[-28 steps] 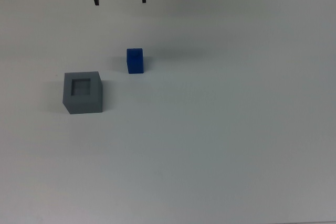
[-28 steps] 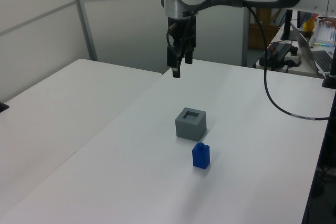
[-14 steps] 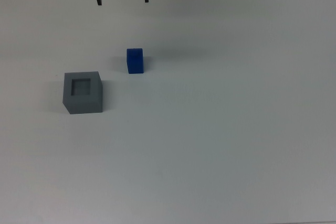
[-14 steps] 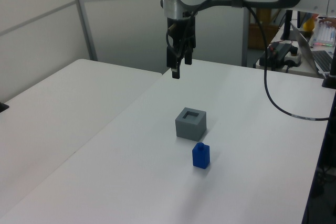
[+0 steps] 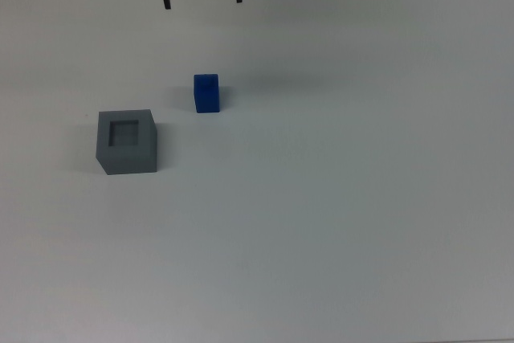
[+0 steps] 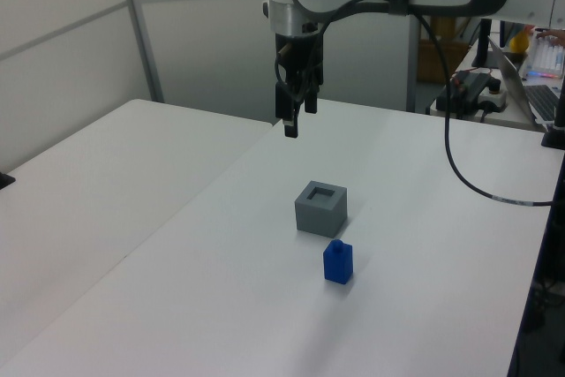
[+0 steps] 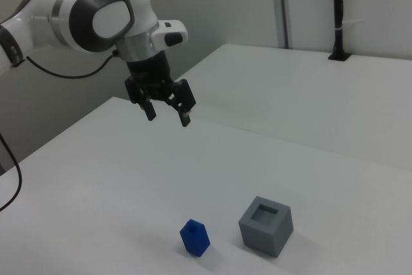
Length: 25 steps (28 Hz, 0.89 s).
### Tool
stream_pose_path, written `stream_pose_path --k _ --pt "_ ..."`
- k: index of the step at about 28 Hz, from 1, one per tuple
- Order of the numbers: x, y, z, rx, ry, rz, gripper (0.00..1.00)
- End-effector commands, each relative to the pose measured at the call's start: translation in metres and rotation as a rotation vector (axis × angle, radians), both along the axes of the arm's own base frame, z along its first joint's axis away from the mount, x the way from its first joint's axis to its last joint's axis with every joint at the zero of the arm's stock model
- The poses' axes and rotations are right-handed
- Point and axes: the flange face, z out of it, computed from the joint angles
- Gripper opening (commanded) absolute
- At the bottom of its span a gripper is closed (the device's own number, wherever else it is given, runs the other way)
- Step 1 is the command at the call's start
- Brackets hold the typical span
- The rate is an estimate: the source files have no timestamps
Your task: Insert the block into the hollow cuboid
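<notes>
Top view: tool (image 5: 201, 0) at the upper edge, fingers spread apart, nothing between them. Block (image 5: 206, 92) is bright blue, solid, slightly taller than wide, upright on the white surface (image 5: 345, 198), below the tool in the top view and well apart from it. Right view shows a small stud on the block's top. Hollow cuboid (image 5: 126, 141) is grey, thick-walled, with a square recess in its top; it sits near the block, not touching, to the lower left of the tool in the top view. Left view: tool (image 6: 294, 118) hangs high over the surface, beyond both items.
</notes>
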Motion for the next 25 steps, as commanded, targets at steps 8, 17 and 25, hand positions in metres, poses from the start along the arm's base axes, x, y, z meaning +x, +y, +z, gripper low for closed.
stream_pose_path --k 8,17,25 --pt "-0.013 0.065 0.004 -0.004 0.025 0.120 1.00" --pt "-0.010 0.049 0.005 -0.005 0.024 0.085 1.00" --pt "-0.009 0.003 0.004 -0.010 0.040 0.004 1.00"
